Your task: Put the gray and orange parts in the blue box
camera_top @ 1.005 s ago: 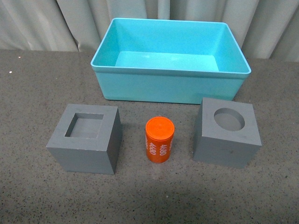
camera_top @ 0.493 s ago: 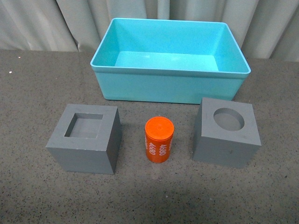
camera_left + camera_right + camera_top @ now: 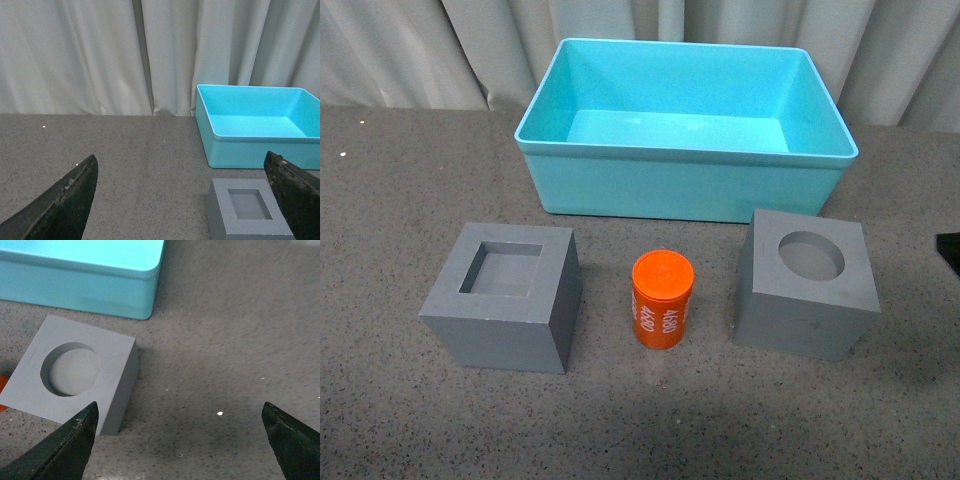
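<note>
The blue box (image 3: 685, 188) stands empty at the back of the table. In front of it stand the gray cube with a square recess (image 3: 505, 300) on the left, the orange cylinder (image 3: 662, 300) upright in the middle, and the gray cube with a round recess (image 3: 807, 285) on the right. My left gripper (image 3: 180, 159) is open and empty. The square-recess cube (image 3: 250, 220) lies just inside one of its fingers (image 3: 295, 200), with the box (image 3: 250, 150) beyond. My right gripper (image 3: 180, 407) is open and empty over bare table beside the round-recess cube (image 3: 75, 375).
A gray speckled tabletop (image 3: 380, 200) lies under everything. Pale curtains (image 3: 410, 50) hang behind the box. A dark piece of my right arm shows at the front view's right edge (image 3: 950, 250). A sliver of the orange cylinder (image 3: 2, 390) shows in the right wrist view.
A dark piece of the right arm has come into the front view's right edge. The cubes, cylinder and box have not moved.
</note>
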You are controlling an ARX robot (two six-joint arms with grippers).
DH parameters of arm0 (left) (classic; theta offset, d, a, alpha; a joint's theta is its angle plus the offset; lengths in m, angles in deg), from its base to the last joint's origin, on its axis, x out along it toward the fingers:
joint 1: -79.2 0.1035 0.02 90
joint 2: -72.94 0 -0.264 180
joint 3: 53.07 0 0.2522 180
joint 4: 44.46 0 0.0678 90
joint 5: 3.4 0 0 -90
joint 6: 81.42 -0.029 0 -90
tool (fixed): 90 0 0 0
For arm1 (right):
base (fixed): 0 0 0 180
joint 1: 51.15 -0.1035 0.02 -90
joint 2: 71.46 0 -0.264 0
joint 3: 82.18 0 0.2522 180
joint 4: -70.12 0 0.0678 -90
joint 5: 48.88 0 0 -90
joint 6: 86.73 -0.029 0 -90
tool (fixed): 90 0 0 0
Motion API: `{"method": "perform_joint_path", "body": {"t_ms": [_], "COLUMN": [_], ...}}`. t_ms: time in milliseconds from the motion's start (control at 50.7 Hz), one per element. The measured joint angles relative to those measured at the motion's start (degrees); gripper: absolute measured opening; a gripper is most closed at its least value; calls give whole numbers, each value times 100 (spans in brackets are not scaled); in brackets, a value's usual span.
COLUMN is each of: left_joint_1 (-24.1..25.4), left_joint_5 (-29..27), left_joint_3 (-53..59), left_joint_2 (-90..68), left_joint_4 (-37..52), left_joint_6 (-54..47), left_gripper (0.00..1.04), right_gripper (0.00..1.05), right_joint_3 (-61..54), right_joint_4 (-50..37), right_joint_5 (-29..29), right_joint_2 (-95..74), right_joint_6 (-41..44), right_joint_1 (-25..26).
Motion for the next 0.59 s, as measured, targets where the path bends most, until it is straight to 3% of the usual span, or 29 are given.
{"method": "perform_joint_path", "body": {"t_ms": [276, 493, 591], "left_joint_1": [0, 0, 0], "left_joint_5": [0, 0, 0], "left_joint_3": [0, 0, 0], "left_joint_2": [0, 0, 0], "left_joint_4": [0, 0, 0], "left_joint_6": [2, 0, 0], "left_gripper": [98, 98, 98], "right_gripper": [95, 95, 76], "right_joint_3": [1211, 1646, 1746], "right_joint_4": [439, 605, 581], "right_joint_5": [72, 87, 101], "right_joint_2": [-1834, -2621, -2750], "right_joint_6": [-946, -1377, -1484], "right_joint_1": [-498, -605, -601]}}
